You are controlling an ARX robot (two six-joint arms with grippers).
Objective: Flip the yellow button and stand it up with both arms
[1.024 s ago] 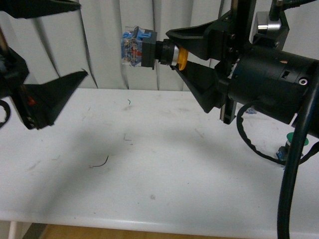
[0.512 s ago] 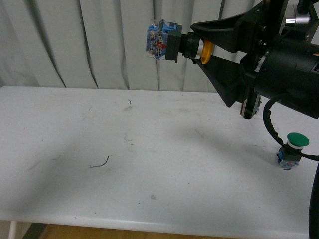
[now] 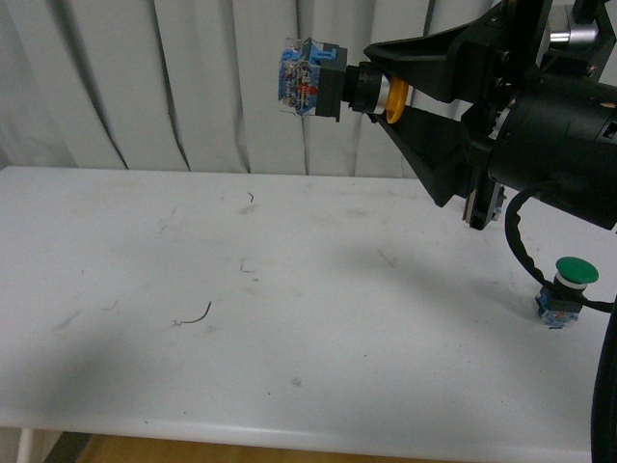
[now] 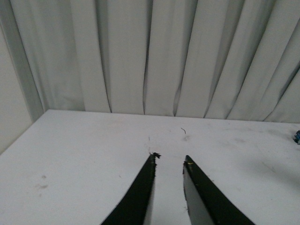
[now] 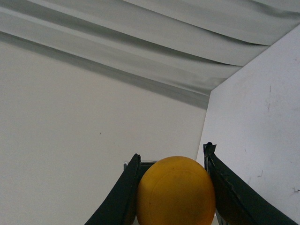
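Note:
My right gripper (image 3: 386,92) is shut on the yellow button (image 3: 328,82) and holds it high above the white table (image 3: 289,309), lying sideways. Its blue contact block points left and its yellow cap points back toward the arm. In the right wrist view the yellow cap (image 5: 176,192) fills the space between the two black fingers (image 5: 119,192). My left gripper (image 4: 168,159) is open and empty over the table, seen only in the left wrist view; the left arm is out of the front view.
A green-capped button (image 3: 564,289) stands upright on the table at the right, near the right arm's cable (image 3: 525,265). A small dark wire scrap (image 3: 193,316) lies on the table. Grey curtains (image 3: 145,87) hang behind the table's far edge.
The left arm, visible at the left one second ago, has left the front view. My right gripper rose and shifted right with the yellow button, then edged slightly left.

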